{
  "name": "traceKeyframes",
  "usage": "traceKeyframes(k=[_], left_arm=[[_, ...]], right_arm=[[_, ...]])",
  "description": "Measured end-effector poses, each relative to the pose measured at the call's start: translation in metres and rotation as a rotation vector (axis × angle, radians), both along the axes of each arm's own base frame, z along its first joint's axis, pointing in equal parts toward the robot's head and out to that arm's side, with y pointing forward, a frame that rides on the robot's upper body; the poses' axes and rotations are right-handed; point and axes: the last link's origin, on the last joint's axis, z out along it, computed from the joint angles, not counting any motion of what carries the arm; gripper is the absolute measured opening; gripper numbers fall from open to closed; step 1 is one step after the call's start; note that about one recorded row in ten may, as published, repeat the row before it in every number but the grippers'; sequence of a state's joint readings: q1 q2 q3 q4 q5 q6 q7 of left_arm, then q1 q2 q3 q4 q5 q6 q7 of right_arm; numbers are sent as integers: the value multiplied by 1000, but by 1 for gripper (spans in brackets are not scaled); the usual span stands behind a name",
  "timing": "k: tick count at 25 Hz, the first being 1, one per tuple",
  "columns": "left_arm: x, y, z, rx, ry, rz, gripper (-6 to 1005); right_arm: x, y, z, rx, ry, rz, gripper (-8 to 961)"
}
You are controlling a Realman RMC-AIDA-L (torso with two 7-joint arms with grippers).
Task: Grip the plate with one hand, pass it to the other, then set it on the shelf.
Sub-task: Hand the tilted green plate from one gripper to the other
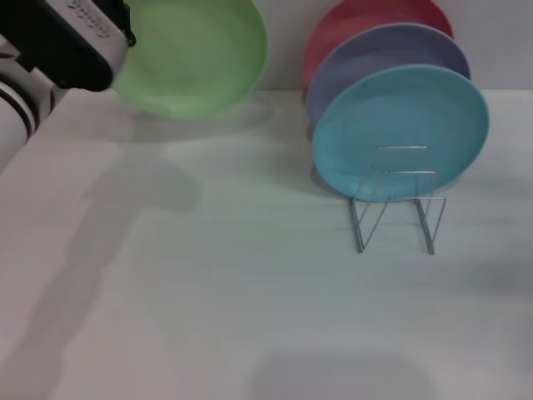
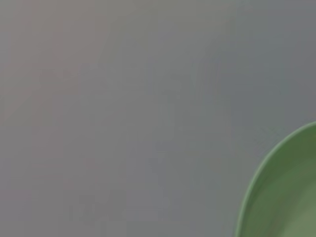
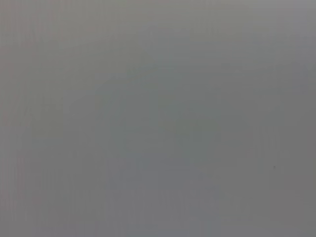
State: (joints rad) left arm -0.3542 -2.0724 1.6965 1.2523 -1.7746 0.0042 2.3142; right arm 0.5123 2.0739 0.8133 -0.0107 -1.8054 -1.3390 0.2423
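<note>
1. At far left of the head view, the left gripper (image 1: 125, 37) was seen raised above the table (image 1: 208, 317), with the light green plate (image 1: 196, 54) held by its left rim. Fingers were hidden behind the wrist housing, so the clamp was inferred from the plate hanging clear of the surface; its shadow lay below.
2. Plate was tilted, face toward the camera, well apart from the shelf (image 1: 398, 200). An arc of its rim (image 2: 266, 173) showed in the left wrist view.
3. Further right, the wire shelf was loaded: turquoise plate (image 1: 400, 133) at front, lavender plate (image 1: 391, 50) behind it, pink plate (image 1: 366, 21) at the back, all on edge. Front loops looked unoccupied.
4. Right gripper was not in any view; the right wrist view showed only blank grey.
5. Risks judged: an edge grip on a smooth rim could slip or let the plate rotate during handover; release before the second grip is secured would drop it. A crowded rack means placement could knock the turquoise plate or tip the light wire frame.
</note>
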Motion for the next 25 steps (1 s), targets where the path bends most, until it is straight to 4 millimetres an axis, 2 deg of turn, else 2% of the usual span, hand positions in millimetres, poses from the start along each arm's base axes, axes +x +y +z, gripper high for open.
traceKeyframes(k=[9, 13, 14, 16, 18, 19, 20, 23, 24, 25], left_arm=[[25, -23, -23, 228, 318, -77, 27], [28, -31, -28, 332, 329, -130, 27], [30, -39, -30, 385, 277, -178, 27], [31, -42, -29, 398, 237, -196, 27], [31, -46, -29, 399, 133, -216, 27], [28, -49, -28, 378, 11, -212, 27], [28, -49, -28, 378, 11, -212, 27], [19, -50, -27, 331, -186, -178, 27], [9, -52, -29, 291, -326, -144, 27], [9, -52, -29, 291, -326, -144, 27]], right_arm=[[-1, 0, 0, -1, 0, 2, 632], [-1, 1, -1, -1, 2, 3, 632], [-2, 1, -1, -1, 3, 4, 632], [-2, 1, -1, -1, 3, 4, 632], [-2, 1, -1, -1, 3, 5, 631], [-2, 1, -2, -2, 5, 6, 631], [-2, 1, -2, -2, 5, 6, 631], [-4, 2, -3, -4, 10, 11, 631], [-4, 2, -4, -7, 10, 13, 631], [-4, 2, -4, -7, 10, 13, 631]])
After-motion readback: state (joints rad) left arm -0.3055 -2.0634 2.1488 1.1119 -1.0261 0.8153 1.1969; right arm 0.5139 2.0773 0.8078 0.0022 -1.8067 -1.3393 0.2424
